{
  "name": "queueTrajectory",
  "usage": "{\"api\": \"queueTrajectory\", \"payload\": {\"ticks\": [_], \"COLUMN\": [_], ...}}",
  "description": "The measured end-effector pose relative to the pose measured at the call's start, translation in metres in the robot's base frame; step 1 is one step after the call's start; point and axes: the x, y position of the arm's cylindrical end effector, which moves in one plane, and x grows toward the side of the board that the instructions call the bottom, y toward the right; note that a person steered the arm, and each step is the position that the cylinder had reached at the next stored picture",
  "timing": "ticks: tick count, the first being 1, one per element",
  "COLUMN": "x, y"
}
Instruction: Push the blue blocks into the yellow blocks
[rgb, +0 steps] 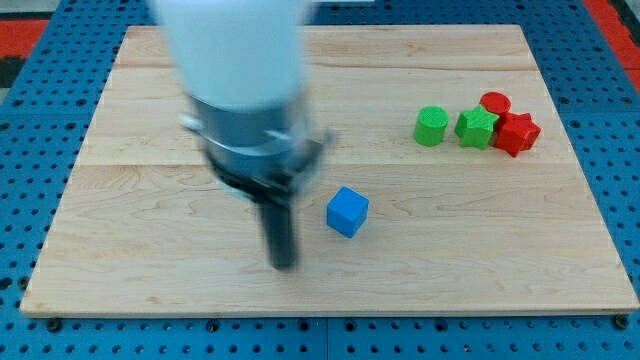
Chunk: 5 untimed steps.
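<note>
A blue cube (347, 211) sits on the wooden board (150, 250), a little right of the board's middle. My tip (284, 265) is down at the board, just to the left of the blue cube and slightly below it, with a small gap between them. The arm's white and grey body (240, 90) is blurred and covers the board's upper middle-left. No yellow block shows in the view, and no other blue block shows; the arm may hide some.
At the view's upper right stand a green cylinder (431, 126), a green star (477, 127), a red cylinder (495, 103) and a red star (517, 133), close together. The board lies on a blue perforated surface (30, 150).
</note>
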Motion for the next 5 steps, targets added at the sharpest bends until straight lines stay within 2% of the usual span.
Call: {"api": "queueTrajectory", "payload": {"ticks": [1, 2, 3, 4, 5], "x": [-0.001, -0.032, -0.067, -0.103, -0.102], "y": [0.089, 0.056, -0.007, -0.012, 0.028]}}
